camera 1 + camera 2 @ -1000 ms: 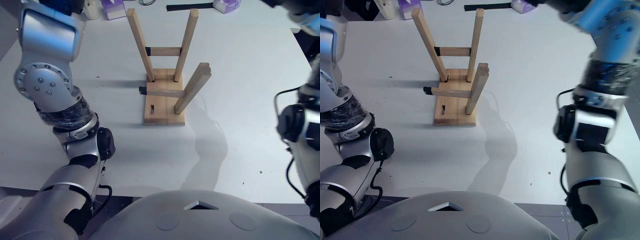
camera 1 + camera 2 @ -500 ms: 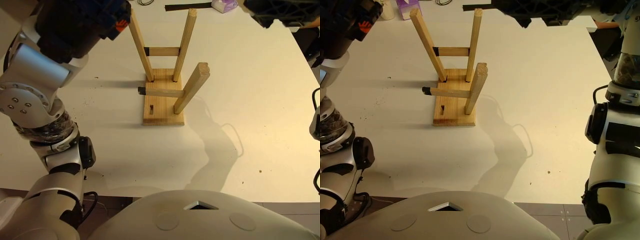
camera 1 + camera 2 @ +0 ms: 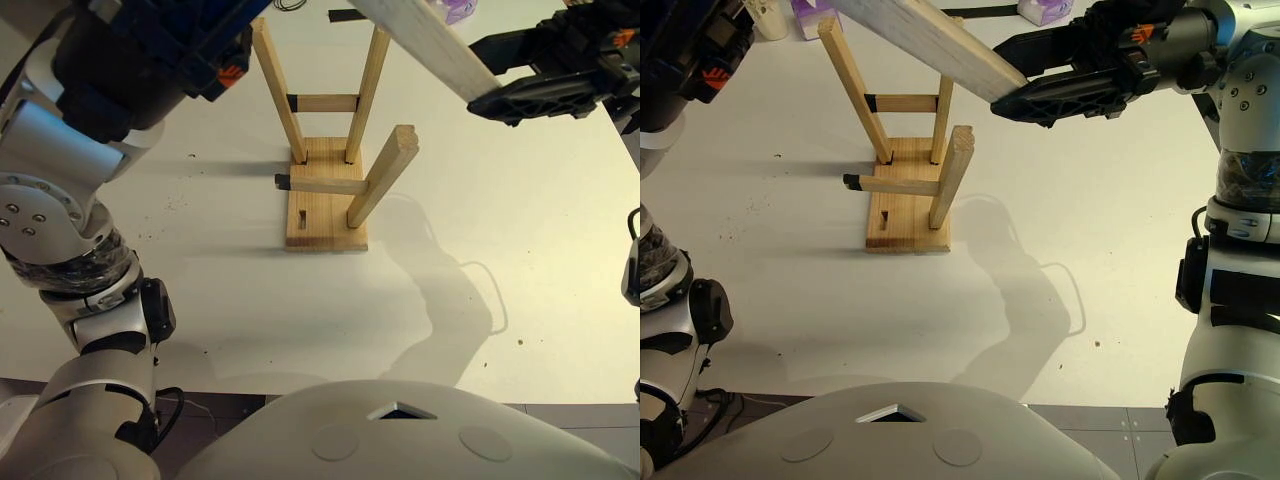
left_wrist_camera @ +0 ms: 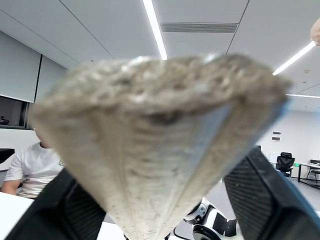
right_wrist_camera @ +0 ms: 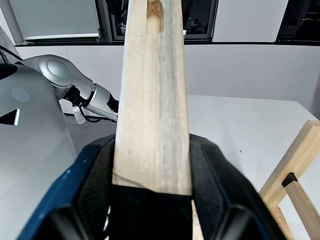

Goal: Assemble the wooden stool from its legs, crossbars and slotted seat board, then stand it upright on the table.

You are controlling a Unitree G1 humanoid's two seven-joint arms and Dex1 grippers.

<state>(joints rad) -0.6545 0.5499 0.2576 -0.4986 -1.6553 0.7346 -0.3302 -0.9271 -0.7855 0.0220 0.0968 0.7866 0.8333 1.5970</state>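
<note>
Left eye view: right claw (image 3: pixel 476 76) grips the leg (image 3: pixel 425 40) above the bench (image 3: pixel 520 230). The left claw (image 4: pixel 160 200) clamps it too, stool (image 3: pixel 325 215) upside down.

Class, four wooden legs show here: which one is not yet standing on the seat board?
The fourth leg, held slanting in the air by the right gripper; the other three stand on the seat board.
</note>
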